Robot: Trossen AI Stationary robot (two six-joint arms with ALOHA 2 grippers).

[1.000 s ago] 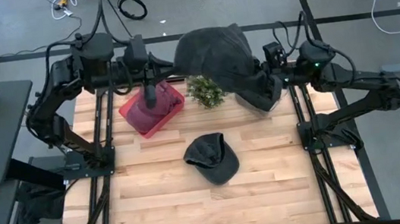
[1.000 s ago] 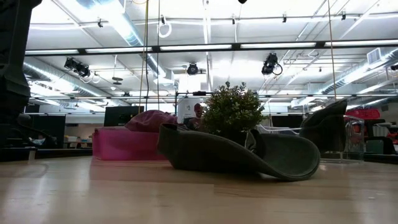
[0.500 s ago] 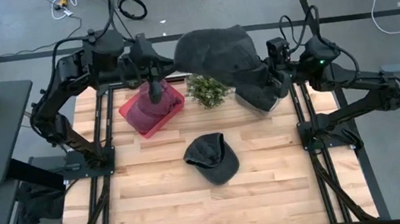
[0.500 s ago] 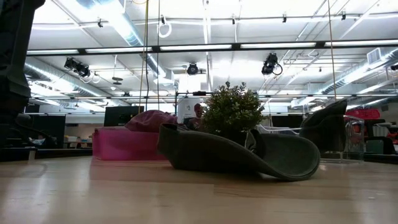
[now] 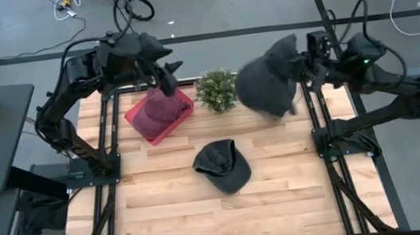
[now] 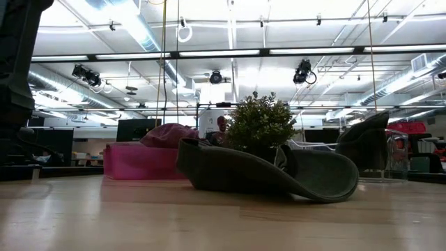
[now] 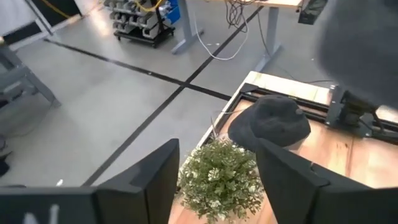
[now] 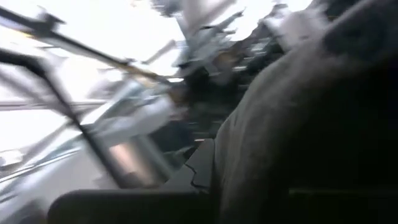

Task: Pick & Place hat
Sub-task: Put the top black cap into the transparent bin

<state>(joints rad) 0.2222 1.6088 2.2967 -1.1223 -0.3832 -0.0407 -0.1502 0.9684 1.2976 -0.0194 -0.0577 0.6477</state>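
High view: the right gripper (image 5: pixel 300 65), at upper right of the frame, was clamped on a dark grey hat (image 5: pixel 266 86) that hung limp over the table's (image 5: pixel 165 211) back right part, beside the plant (image 5: pixel 217 91). A second dark cap (image 5: pixel 222 166) lay at centre on the wood. The left gripper (image 5: pixel 168 68), at upper left, hovered above the pink bin (image 5: pixel 160 115) holding a maroon hat (image 5: pixel 157 114); its fingers stood apart and held nothing.

Low view: the cap (image 6: pixel 268 171) lay slumped at centre with its brim curled, in front of the plant (image 6: pixel 260 124) and bin (image 6: pixel 139 162).

Left wrist view: the open fingers (image 7: pixel 283 180) framed the plant (image 7: pixel 221 177).

Right wrist view: grey fabric (image 8: pixel 298 124) filled the right half.

Handling judgement: the hat was likely light, soft and non-fragile; it folds under grip. Pinch the brim or a gathered crown fold.
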